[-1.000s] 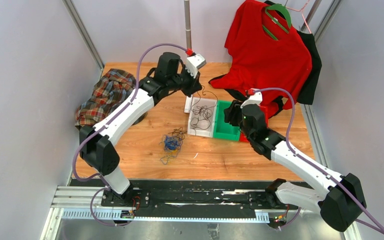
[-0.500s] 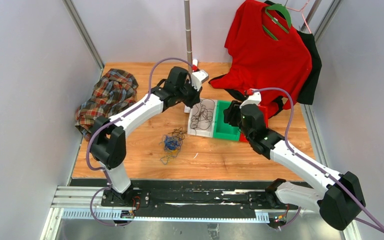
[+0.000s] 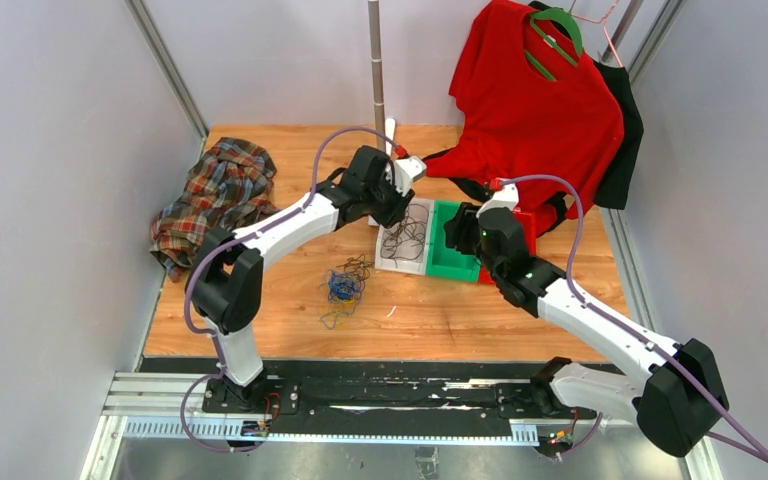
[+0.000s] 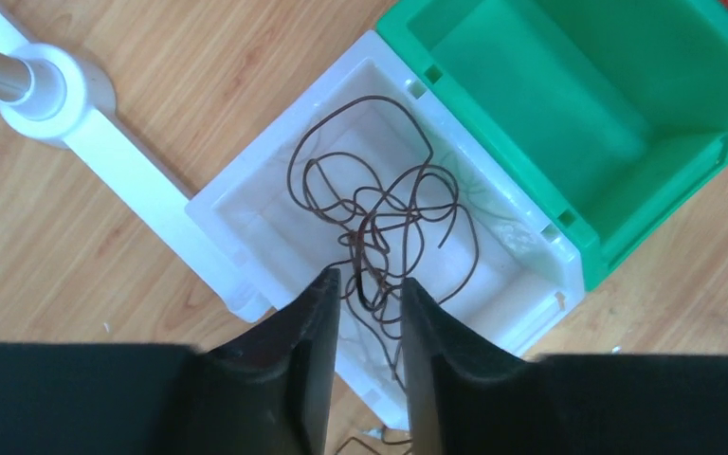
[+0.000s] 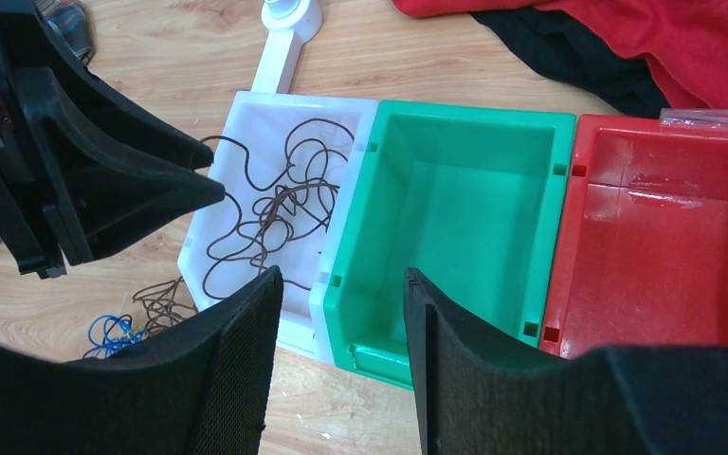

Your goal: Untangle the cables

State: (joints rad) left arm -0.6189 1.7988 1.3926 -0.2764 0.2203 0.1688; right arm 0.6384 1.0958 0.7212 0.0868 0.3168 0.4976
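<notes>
Tangle of blue, yellow and black cables (image 3: 342, 288) lies as a roundish wad on the table (image 3: 430, 320), to the near left of the white bin (image 4: 265, 223) and nearer the left gripper (image 4: 368, 279). That gripper hovers over the bin, fingers (image 4: 318, 322) narrowly parted, pinching nothing; a dark cable (image 4: 379, 204) sits loose inside, one strand running between them. Farther right, the right gripper (image 5: 341, 277) hangs half open and empty above the green bin (image 5: 455, 190); fetching the wad likely means drawing back toward the near edge
</notes>
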